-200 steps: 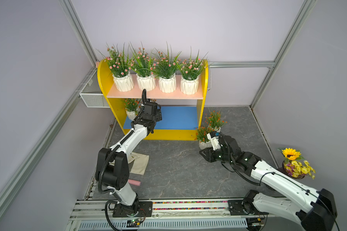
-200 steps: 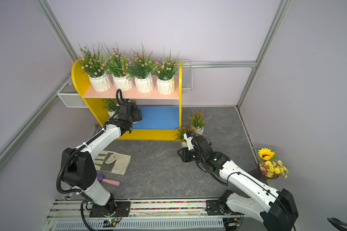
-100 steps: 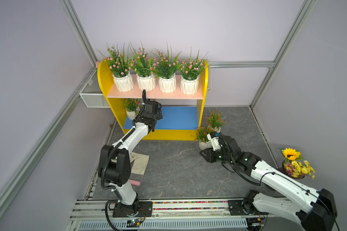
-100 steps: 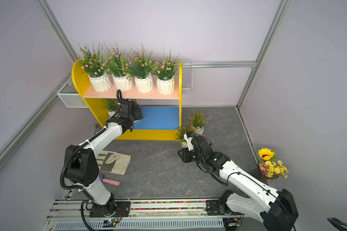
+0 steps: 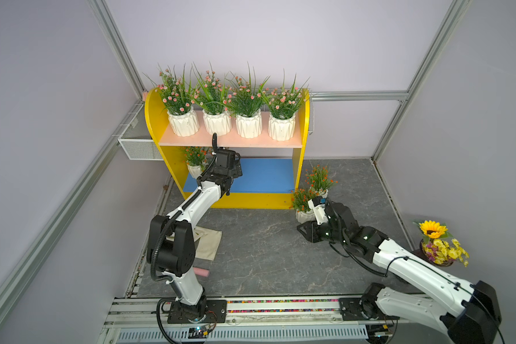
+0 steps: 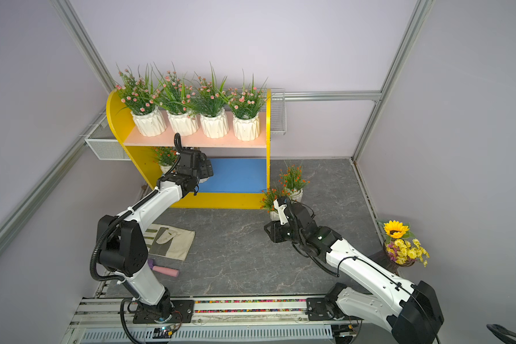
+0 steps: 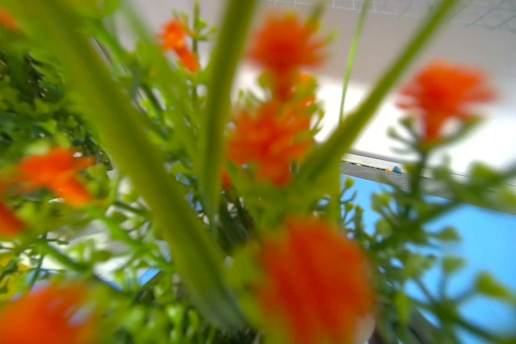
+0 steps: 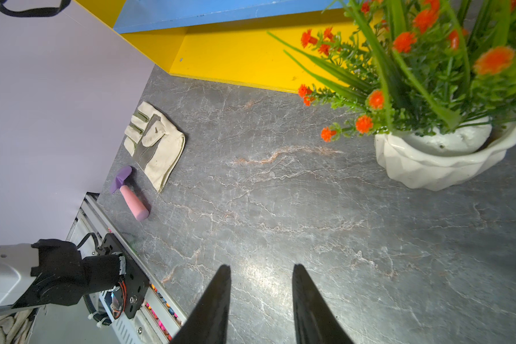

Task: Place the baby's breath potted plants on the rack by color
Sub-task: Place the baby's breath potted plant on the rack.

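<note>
On the rack (image 5: 152, 119), four faceted white pots (image 5: 248, 126), seemingly pink-blossomed.

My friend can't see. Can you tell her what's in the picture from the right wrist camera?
The right gripper hangs open and empty over a grey marbled table, with a white pot of orange flowers standing close by. Farther off are the yellow rack, a pale work glove and a small pink-handled tool lying flat.

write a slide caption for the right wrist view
Right end effector open and empty above the tabletop, orange-red potted plant beside it, glove and hammer beyond.
</note>
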{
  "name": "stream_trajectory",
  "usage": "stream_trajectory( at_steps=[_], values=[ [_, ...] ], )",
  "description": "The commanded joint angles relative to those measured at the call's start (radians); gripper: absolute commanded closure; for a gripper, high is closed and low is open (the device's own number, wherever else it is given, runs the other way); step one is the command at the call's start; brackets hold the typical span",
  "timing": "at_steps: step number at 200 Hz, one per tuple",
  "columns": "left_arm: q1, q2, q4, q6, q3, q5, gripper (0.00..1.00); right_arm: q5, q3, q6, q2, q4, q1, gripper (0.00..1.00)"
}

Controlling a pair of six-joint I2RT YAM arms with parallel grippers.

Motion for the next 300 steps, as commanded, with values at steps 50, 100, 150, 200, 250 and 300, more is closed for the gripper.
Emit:
stream_trajectory(
  at_steps=[50,100,150,200,250,300],
  values=[
    [0.012,-0.043,-0.053,-0.007,0.019,0.015,0.01,0.021,-0.024,0.017,-0.017,0.021,0.003,0.6],
    [0.012,-0.166,-0.072,0.009,-0.069,0.133,0.01,0.022,-0.019,0.004,-0.003,0.025,-0.013,0.59],
    [-0.016,-0.311,-0.048,-0.028,-0.227,0.189,0.01,0.023,-0.019,-0.012,0.002,0.024,-0.041,0.59],
    [-0.137,-0.476,0.08,-0.085,-0.467,0.164,0.02,0.017,-0.032,-0.041,-0.027,-0.003,-0.154,0.59],
    [-0.255,-0.636,0.338,-0.115,-0.767,0.202,0.01,0.047,-0.056,-0.064,-0.039,-0.033,-0.271,0.59],
    [-0.38,-0.657,0.535,-0.082,-0.939,0.25,0.02,0.073,-0.084,-0.072,0.034,0.005,-0.341,0.62]
  ],
)
